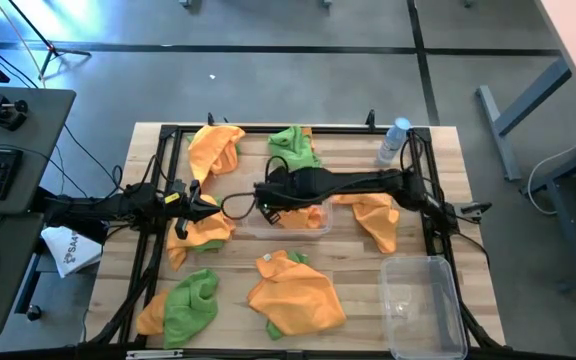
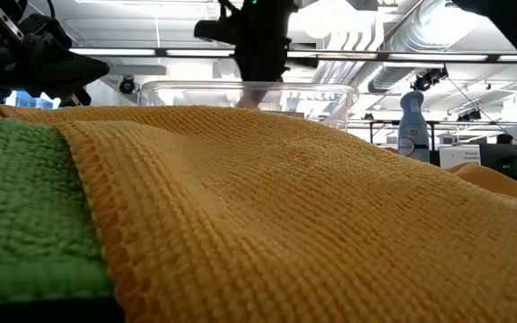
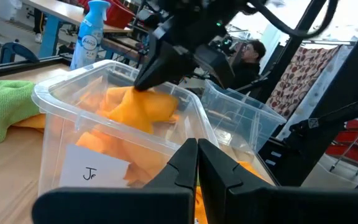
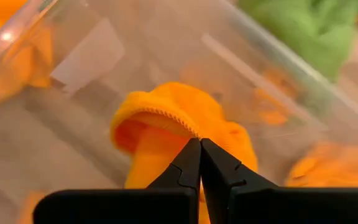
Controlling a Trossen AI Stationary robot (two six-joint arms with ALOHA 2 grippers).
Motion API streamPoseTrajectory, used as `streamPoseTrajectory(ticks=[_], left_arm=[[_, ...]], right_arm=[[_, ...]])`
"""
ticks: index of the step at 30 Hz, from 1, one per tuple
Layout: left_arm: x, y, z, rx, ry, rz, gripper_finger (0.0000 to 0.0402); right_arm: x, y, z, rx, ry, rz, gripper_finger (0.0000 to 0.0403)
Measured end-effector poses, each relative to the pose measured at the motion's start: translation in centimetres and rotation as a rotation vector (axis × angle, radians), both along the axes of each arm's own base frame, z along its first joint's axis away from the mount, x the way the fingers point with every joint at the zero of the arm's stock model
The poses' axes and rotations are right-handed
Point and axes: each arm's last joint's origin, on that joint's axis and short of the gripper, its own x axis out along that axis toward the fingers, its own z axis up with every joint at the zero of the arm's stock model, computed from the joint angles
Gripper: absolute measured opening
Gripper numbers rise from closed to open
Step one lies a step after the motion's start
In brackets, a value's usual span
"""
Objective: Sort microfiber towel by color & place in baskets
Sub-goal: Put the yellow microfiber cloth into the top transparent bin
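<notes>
high view: wooden table (image 1: pixel 363 250) on grey floor; orange and green towels scattered; an empty basket (image 1: pixel 423 300) at the near right corner. left wrist view: left gripper (image 3: pixel 197 163) pressed together, holding nothing. right wrist view: right gripper (image 4: pixel 200 163) clamped on orange towel (image 4: pixel 179 121) inside centre basket (image 4: pixel 73 56).

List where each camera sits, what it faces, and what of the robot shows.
High: overhead, facing down; both arms, table.
Low: table height, behind an orange towel; arms above.
Left wrist: left claw shut, facing the central basket.
Right wrist: right claw pinching an orange cloth inside that basket.
Both wrist views share the basket.
</notes>
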Motion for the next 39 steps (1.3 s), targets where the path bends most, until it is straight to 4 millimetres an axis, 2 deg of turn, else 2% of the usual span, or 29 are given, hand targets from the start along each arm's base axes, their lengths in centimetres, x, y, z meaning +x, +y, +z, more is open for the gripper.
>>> streamPoseTrajectory(ticks=[4, 8, 14, 18, 30, 33, 39], left_arm=[[0.0, 0.0, 0.0, 0.0, 0.0, 0.0, 0.0], [0.0, 0.0, 0.0, 0.0, 0.0, 0.0, 0.0], [0.0, 0.0, 0.0, 0.0, 0.0, 0.0, 0.0], [0.0, 0.0, 0.0, 0.0, -0.001, 0.0, 0.0], [0.0, 0.0, 0.0, 0.0, 0.0, -0.001, 0.0], [0.0, 0.0, 0.0, 0.0, -0.004, 0.001, 0.0], [0.0, 0.1, 0.1, -0.001, -0.015, 0.018, 0.0]], right_arm=[[0.3, -1.6, -0.5, 0.06, 0.01, -0.012, 0.0028], [-0.1, -2.2, -0.1, 0.069, 0.026, -0.004, 0.0073], [-1.1, -1.7, 1.2, 0.046, 0.052, 0.048, 0.014], [-1.6, -0.7, 2.3, -0.056, 0.041, 0.081, 0.0166], [-2.0, 0.9, 2.7, -0.06, 0.056, 0.135, 0.0144], [-3.0, 1.4, 3.1, -0.065, 0.1, 0.121, 0.014], [-5.4, 2.2, 5.6, -0.12, 0.123, 0.107, 0.0136]])
